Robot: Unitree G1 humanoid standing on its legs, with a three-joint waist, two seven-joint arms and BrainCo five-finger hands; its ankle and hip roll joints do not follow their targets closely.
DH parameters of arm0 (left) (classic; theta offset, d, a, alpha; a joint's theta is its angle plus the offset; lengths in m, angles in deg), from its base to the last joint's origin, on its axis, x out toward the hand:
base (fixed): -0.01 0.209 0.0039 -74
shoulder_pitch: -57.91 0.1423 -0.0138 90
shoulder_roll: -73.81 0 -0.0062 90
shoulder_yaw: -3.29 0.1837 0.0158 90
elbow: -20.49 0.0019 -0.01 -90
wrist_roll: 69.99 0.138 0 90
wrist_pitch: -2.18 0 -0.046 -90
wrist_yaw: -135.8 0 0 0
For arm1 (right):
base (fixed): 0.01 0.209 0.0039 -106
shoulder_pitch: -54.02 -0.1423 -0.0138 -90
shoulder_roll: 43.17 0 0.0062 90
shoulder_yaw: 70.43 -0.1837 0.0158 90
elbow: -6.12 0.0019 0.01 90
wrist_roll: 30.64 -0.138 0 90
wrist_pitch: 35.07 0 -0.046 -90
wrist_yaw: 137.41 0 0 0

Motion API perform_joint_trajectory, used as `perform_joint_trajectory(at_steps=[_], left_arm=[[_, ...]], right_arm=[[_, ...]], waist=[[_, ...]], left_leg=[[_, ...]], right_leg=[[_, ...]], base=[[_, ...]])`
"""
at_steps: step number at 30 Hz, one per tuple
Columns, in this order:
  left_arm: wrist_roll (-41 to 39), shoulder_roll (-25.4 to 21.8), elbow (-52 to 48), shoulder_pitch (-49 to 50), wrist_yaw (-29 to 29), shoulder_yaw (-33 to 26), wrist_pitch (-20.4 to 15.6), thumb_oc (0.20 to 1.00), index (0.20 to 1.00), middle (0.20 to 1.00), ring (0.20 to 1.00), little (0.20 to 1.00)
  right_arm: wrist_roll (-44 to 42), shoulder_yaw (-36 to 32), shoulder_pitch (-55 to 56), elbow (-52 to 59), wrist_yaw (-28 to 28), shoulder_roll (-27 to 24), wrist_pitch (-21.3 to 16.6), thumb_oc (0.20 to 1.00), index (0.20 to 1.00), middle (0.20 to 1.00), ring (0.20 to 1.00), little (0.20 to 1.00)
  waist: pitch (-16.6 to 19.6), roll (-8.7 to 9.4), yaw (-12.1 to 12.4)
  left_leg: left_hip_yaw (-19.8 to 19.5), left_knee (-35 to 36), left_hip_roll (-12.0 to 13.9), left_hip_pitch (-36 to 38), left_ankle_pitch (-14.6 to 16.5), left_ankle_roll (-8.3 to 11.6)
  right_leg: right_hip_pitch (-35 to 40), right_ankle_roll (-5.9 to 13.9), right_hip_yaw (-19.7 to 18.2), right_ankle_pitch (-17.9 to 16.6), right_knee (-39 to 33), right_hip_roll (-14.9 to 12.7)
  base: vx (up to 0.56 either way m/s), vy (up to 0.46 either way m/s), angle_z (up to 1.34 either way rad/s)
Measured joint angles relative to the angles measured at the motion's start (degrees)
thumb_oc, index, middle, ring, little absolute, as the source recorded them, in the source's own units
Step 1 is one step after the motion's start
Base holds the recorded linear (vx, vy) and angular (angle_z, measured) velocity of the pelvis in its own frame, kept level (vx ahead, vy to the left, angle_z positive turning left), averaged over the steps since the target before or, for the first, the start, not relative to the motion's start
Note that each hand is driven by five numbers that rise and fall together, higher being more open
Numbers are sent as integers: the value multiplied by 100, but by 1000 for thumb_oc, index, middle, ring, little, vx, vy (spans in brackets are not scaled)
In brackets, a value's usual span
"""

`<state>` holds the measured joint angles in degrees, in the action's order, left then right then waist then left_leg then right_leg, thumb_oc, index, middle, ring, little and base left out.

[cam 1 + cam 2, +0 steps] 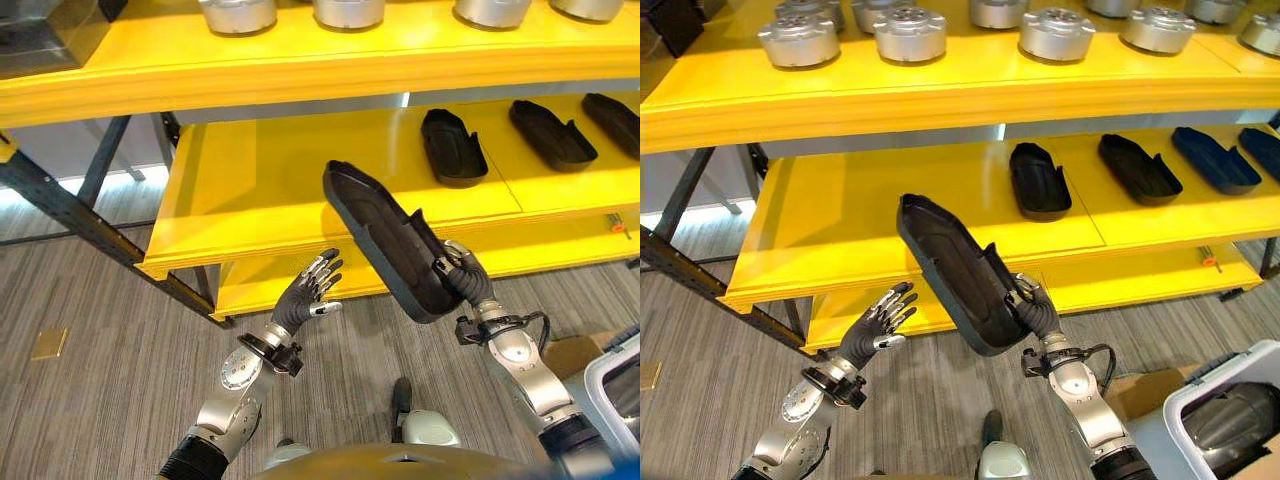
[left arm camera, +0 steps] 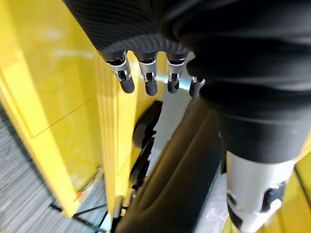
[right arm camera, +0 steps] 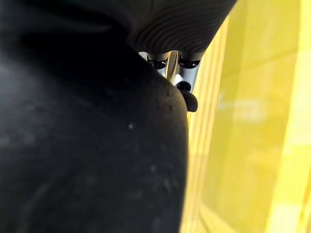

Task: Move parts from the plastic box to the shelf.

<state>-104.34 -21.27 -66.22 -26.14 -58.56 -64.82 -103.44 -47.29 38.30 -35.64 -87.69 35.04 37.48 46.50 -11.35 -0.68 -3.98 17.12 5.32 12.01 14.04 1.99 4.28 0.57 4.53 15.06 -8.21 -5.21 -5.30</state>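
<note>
While held up off the floor before the shelf [image 1: 880, 210] front edge: left hand [image 1: 878, 322] empty, fingers spread; black part [image 1: 955, 272] tilted, lower end clasped in right hand [image 1: 1032, 310]. On the middle shelf toward its right end, more black parts [image 1: 1040, 182]; above, metal discs [image 1: 905, 33]. Far right, box [image 1: 1185, 410] holding another dark part [image 1: 1238, 420].

In the right wrist view the held black tray-shaped part [image 3: 87, 145] covers the left and centre of the frame, hiding most of the right hand [image 3: 187, 99]; just a few fingertips peek past its edge at upper centre. At the top edge of the left eye view the silver round parts [image 1: 238, 14] are cut off, with just their bases visible. In the lower right corner of the right eye view, the plastic box [image 1: 1200, 395] runs out of frame.
</note>
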Motion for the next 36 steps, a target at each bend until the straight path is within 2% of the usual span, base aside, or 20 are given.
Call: perform_joint_trajectory(at_steps=[1,4,5,7,8,11,15,27,28,29,31,33,36], left_arm=[[-10,5,12,-4,24,13,-25,1000,1000,1000,1000,1000],[-111,-25,35,-102,189,73,-217,1000,1000,1000,1000,1000],[-108,1,40,-256,231,131,-277,1000,1000,1000,1000,1000],[-108,27,44,-383,250,228,-281,1000,1000,1000,1000,1000],[-106,87,48,-422,254,289,-278,1000,1000,1000,1000,1000],[-106,178,40,-278,304,273,-276,1000,1000,1000,1000,1000],[-108,177,13,-67,306,273,-274,1000,1000,1000,1000,1000],[-114,170,14,-19,307,279,-274,1000,1000,1000,1000,1000],[-83,37,13,227,308,270,-186,1000,1000,1000,1000,1000],[-47,94,-5,127,314,186,378,1000,1000,1000,1000,1000],[-29,242,278,-119,350,188,1169,1000,1000,1000,1000,1000],[7,267,316,-90,350,220,1434,1000,1000,1000,1000,1000],[7,230,316,-3,350,225,1546,1000,1000,1000,1000,1000]], right_arm=[[-5,4,-4,0,38,-8,0,200,200,200,200,200],[-10,119,-58,-2,43,-86,-53,200,200,200,200,200],[-11,131,-131,-16,32,-124,-121,200,200,200,200,200],[-13,199,-278,-139,-5,-128,-189,200,200,200,200,200],[-33,199,-341,-228,-4,-132,-214,200,200,200,200,200],[-99,201,-265,-224,55,-236,-214,200,200,200,200,200],[-121,189,-216,-186,105,-238,-227,200,200,200,200,200],[-187,213,-198,-189,273,-217,-229,200,200,200,200,200],[-558,369,204,-199,521,-154,-217,200,200,200,200,200],[-861,326,223,-208,809,-181,-116,200,200,200,200,200],[-1150,346,217,-217,1212,-184,-9,200,200,200,200,200],[-1210,416,197,-214,1379,-105,-1,200,200,200,200,200],[-1245,489,200,-215,1466,99,8,200,200,200,200,200]], waist=[[4,-34,13],[10,56,45],[-18,15,53],[-74,-88,29],[-145,-208,16],[-201,-344,16],[-180,-405,-12],[-140,-435,-21],[319,-279,-111],[329,-290,-47],[341,-267,56],[374,-220,136],[437,-96,243]], left_leg=[[45,-45,58,-29,35,-47],[206,-631,45,-634,31,-57],[281,-580,15,-787,-28,-132],[314,-406,-16,-875,-148,-153],[370,-323,-13,-867,-178,-137],[450,-324,-14,-744,-197,-142],[471,-228,-25,-644,-196,-143],[589,-134,-140,-465,-198,-140],[583,-28,-216,-313,-199,-132],[492,4,-223,-280,-197,-136],[425,3,-212,-190,-207,-120],[421,4,-204,-136,-204,-118],[408,4,-217,-123,-194,-90]], right_leg=[[-4,-16,28,17,9,13],[-294,-29,108,48,111,-125],[-453,-85,152,-17,92,-168],[-544,-98,198,-101,-5,-166],[-563,-95,265,-109,-6,-153],[-433,-100,283,-87,-10,-142],[-366,-87,298,-66,-10,-167],[-295,-44,199,-99,-8,-219],[-201,5,155,-127,-9,-268],[-175,2,156,-130,-9,-258],[-42,1,182,-127,-10,-247],[8,-1,186,-117,-10,-241],[28,1,191,-122,-10,-260]], base=[[-64,-171,6],[-176,-68,17],[-94,-34,23],[-1,-18,17],[70,5,12],[42,14,3],[5,17,2],[-3,20,-4],[0,0,0],[10,-3,3],[2,-1,12],[0,0,4],[0,0,0]])
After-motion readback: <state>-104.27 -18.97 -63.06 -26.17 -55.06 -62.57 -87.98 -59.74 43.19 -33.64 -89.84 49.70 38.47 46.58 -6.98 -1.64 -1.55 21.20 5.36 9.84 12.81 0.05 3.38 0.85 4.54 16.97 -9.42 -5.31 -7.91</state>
